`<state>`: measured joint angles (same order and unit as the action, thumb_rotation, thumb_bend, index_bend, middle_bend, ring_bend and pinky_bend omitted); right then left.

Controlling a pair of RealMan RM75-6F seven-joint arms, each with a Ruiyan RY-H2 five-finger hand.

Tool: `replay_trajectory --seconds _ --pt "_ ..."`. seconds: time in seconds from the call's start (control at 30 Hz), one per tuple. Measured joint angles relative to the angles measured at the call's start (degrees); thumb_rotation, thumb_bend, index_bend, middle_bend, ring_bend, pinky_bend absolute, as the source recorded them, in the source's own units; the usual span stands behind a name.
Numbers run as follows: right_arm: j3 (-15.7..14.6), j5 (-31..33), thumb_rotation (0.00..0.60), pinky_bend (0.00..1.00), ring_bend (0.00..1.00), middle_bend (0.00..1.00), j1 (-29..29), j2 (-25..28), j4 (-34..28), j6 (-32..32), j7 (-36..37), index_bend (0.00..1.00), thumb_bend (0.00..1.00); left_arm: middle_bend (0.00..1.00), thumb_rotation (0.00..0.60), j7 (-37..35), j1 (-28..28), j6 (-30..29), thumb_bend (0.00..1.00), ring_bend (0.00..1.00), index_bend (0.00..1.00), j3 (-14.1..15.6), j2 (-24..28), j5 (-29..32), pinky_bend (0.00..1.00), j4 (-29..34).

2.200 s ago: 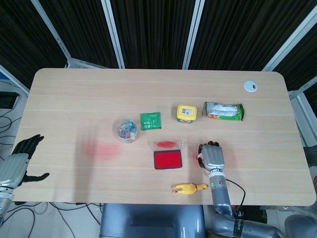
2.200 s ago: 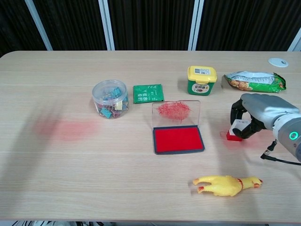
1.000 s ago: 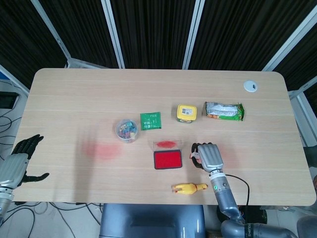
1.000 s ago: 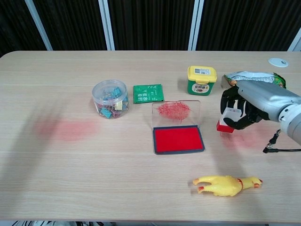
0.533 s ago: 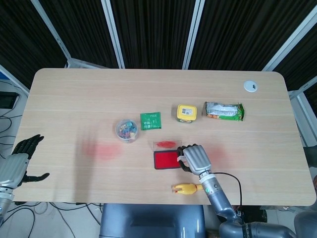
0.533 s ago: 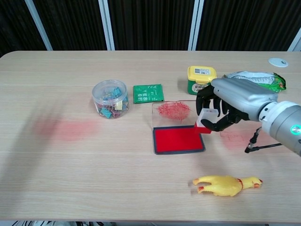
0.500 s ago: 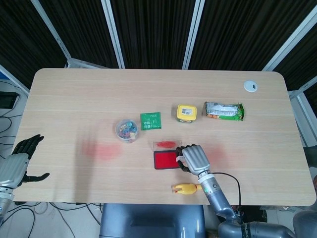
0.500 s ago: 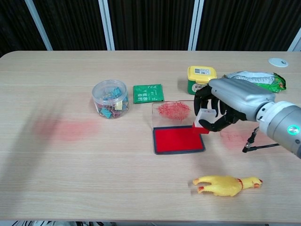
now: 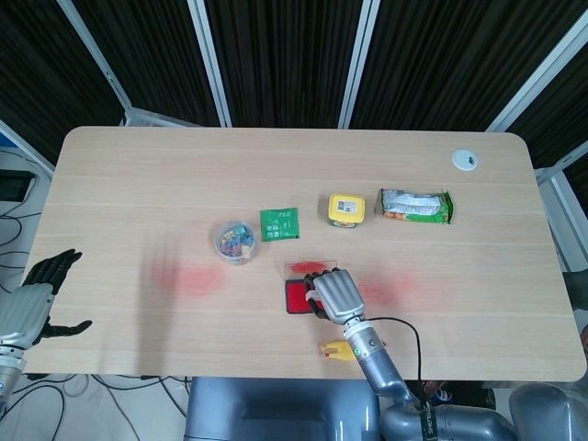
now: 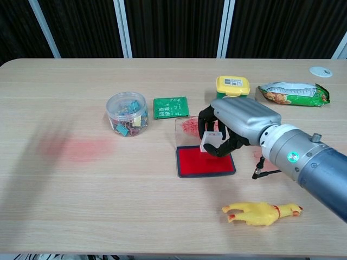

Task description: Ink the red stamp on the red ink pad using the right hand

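My right hand [image 10: 233,125] [image 9: 333,293] grips the red stamp [image 10: 210,142], a white block with a red base, directly over the red ink pad [image 10: 205,161]. The stamp's base is at or just above the pad's red surface; contact cannot be told. In the head view the hand covers most of the ink pad [image 9: 295,298] and hides the stamp. The pad's clear lid [image 10: 188,128] stands open behind it, smeared with red. My left hand [image 9: 35,308] hangs open off the table's left front corner.
A yellow rubber chicken [image 10: 260,212] lies in front of the pad. Behind it are a tub of clips [image 10: 127,113], a green card [image 10: 171,107], a yellow-lidded jar [image 10: 232,86] and a snack bag [image 10: 293,92]. Red smudges mark the table [image 10: 81,147].
My right hand has carried the stamp leftward from the table right of the pad to over the pad's middle. The left hand has not moved.
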<state>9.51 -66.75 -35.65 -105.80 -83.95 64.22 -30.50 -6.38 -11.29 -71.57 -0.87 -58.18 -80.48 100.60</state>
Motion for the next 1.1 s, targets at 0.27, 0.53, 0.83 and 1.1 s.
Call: replay_trajectory --seconds 0.27,0.53,0.83,1.1 --pt "0.11 -0.11 0.600 0.51 0.54 0.67 -0.55 -2.77 3.46 -0.24 0.37 0.78 0.55 0.00 0.600 -0.25 -0.11 0.33 0.00 0.00 0.00 0.02 0.17 0.15 0.00 0.07" --pt "0.15 -0.45 0.600 0.51 0.54 0.67 -0.74 -5.51 7.47 -0.45 1.88 0.78 0.55 0.00 0.600 -0.45 -0.17 0.56 0.00 0.00 0.00 0.04 0.29 0.25 0.00 0.14" --pt "0.10 -0.77 0.600 0.51 0.54 0.67 -0.75 -7.85 11.14 -0.63 2.83 0.78 0.55 0.00 0.600 -0.83 -0.30 0.86 0.00 0.00 0.00 0.02 0.43 0.34 0.00 0.17" --pt "0.00 -0.76 0.600 0.51 0.54 0.67 -0.35 -8.97 13.11 -0.81 3.32 0.78 0.55 0.00 0.600 -0.96 -0.37 0.98 0.00 0.00 0.00 0.04 0.46 0.34 0.00 0.13"
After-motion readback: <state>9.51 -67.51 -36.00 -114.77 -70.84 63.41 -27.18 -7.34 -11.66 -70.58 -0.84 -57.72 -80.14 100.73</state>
